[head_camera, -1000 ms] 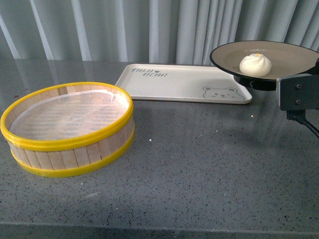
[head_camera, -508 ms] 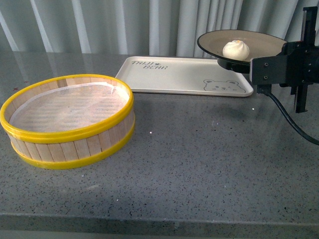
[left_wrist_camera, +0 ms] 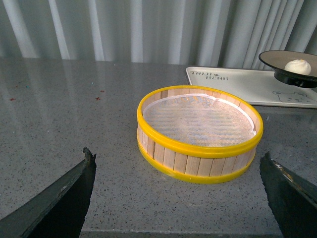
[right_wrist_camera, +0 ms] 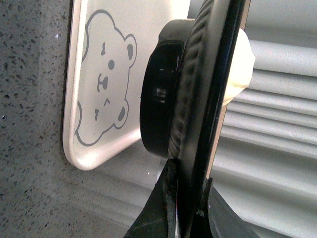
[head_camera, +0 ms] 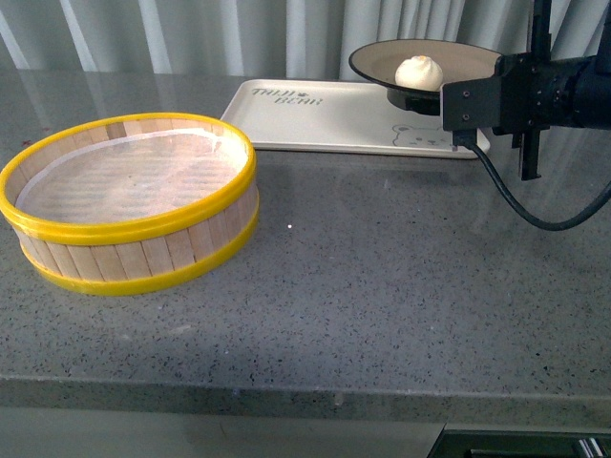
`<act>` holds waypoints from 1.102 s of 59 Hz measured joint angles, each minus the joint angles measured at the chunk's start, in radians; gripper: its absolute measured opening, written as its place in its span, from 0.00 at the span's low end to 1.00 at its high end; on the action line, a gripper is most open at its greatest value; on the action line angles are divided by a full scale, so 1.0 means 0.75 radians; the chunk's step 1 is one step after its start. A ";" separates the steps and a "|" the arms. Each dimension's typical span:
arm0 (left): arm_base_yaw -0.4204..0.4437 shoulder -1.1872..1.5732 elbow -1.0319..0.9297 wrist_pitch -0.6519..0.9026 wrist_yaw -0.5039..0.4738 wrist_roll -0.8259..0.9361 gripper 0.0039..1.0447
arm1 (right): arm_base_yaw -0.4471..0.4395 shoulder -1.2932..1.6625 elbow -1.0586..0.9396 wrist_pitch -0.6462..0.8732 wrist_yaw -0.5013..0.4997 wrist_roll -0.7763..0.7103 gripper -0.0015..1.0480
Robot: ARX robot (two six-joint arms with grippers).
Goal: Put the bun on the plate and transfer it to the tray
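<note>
Upper right of the front view: the right pincer (right_wrist_camera: 184, 196) clenches the plate (head_camera: 465, 59) by its rim, with the bun (head_camera: 418, 72) on it, over the tray (head_camera: 325, 122). A one-edge grip may tilt and roll the bun off. The left pincer (left_wrist_camera: 177, 153) is released.

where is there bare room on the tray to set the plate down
The tray is bare from its lettering to the bear print; the plate crowds that end. Counter right of the steamer basket is bare too.

Right end effector (right_wrist_camera: 187, 198) aloft, clamped on the plate (right_wrist_camera: 198, 99) rim; left end effector (left_wrist_camera: 177, 154) spread wide.
</note>
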 joint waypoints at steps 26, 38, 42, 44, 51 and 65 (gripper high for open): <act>0.000 0.000 0.000 0.000 0.000 0.000 0.94 | 0.051 0.129 0.174 -0.069 0.005 0.045 0.03; 0.000 0.000 0.000 0.000 0.000 0.000 0.94 | 0.076 0.178 0.228 -0.107 0.010 0.057 0.03; 0.000 0.000 0.000 0.000 0.000 0.000 0.94 | 0.081 0.189 0.233 -0.115 0.010 0.057 0.03; 0.000 0.000 0.000 0.000 0.000 0.000 0.94 | 0.083 0.194 0.234 -0.117 0.010 0.057 0.03; 0.000 0.000 0.000 0.000 0.000 0.000 0.94 | 0.084 0.208 0.248 -0.128 0.017 0.058 0.03; 0.000 0.000 0.000 0.000 0.000 0.000 0.94 | 0.084 0.208 0.253 -0.150 0.051 0.061 0.03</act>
